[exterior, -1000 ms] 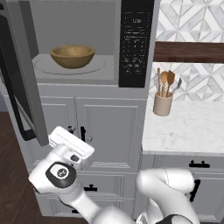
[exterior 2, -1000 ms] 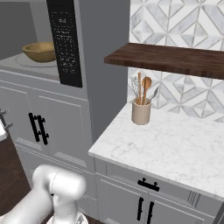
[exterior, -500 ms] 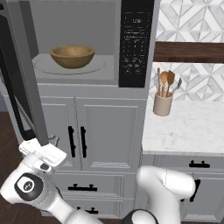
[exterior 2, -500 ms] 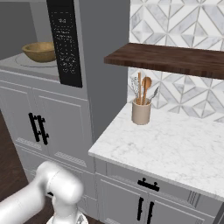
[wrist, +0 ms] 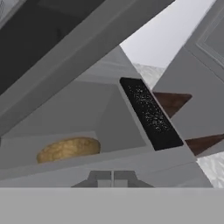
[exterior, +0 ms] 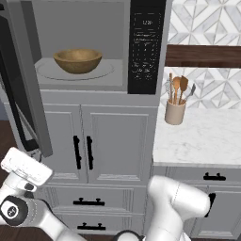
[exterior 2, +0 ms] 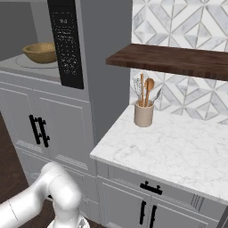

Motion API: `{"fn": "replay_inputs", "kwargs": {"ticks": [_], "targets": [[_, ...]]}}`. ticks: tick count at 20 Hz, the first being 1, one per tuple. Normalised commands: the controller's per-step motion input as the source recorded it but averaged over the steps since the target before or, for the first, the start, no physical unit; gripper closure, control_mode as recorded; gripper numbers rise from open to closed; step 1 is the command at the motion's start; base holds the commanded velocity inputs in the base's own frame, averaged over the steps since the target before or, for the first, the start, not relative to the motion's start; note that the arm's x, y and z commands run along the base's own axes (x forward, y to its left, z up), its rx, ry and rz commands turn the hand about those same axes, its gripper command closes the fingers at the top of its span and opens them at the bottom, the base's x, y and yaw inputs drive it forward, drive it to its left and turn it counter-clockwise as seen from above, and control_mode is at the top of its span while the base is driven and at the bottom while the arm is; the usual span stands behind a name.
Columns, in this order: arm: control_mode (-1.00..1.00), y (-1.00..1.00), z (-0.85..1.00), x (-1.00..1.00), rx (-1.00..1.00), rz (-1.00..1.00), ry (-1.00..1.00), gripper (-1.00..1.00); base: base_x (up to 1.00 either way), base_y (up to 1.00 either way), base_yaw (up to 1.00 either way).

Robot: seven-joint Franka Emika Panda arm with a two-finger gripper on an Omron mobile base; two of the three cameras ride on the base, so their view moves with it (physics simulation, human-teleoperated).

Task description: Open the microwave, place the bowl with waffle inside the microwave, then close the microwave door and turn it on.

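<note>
The microwave (exterior: 146,47) stands open, and its door (exterior: 23,94) is swung out to the left. Inside it, the brown wooden bowl (exterior: 77,60) rests on the round turntable plate (exterior: 47,70). From this angle the waffle is hidden by the rim. The right base view has the bowl (exterior 2: 40,52) at far left, and the hand view looks up at it (wrist: 68,149) from below. My gripper (wrist: 113,178) is shut with nothing between its fingers. My white hand (exterior: 26,165) hangs low at the left, just under the open door's lower corner.
A beige crock with wooden spoons (exterior: 175,112) stands on the marble counter (exterior: 207,136) to the right, under a dark wooden shelf (exterior: 202,55). Grey cabinet doors with black handles (exterior: 82,153) sit below the microwave. Dark wood floor shows at the left.
My hand has swung left and down, from in front of the cabinet doors to beneath the open door's corner. The bowl and door have not moved.
</note>
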Motion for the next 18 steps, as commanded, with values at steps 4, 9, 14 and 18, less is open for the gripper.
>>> {"fn": "replay_inputs", "kwargs": {"ticks": [4,9,14,18], "targets": [[-1.00,0.43,0.00,0.00,-0.01,0.16,-0.17,1.00,0.00,0.00,0.00],[-1.00,0.39,0.16,0.00,0.00,0.17,-0.08,1.00,0.00,0.00,0.00],[-1.00,0.22,0.48,0.00,0.03,0.16,-0.01,1.00,0.00,0.00,0.00],[-1.00,0.05,0.59,-0.04,0.09,0.12,-0.09,1.00,0.00,0.00,0.00]]}}
